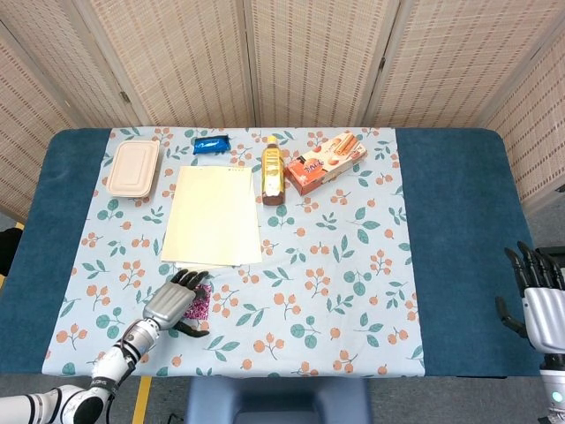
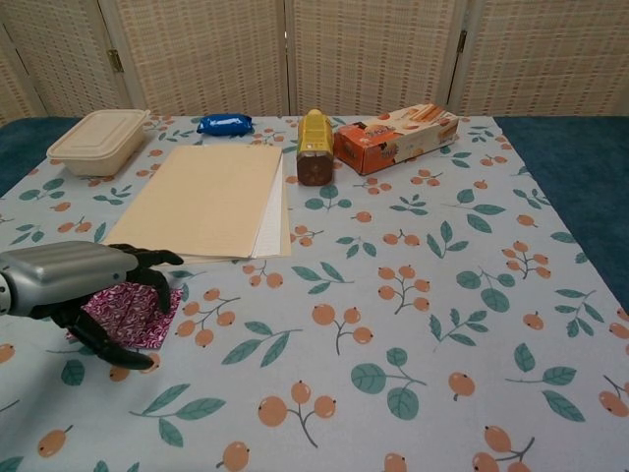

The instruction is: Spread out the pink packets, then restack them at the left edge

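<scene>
left hand: brushed grey metal shell, black fingers
pink packets: glossy patterned wrap, probably foil
tablecloth: matt printed cloth
</scene>
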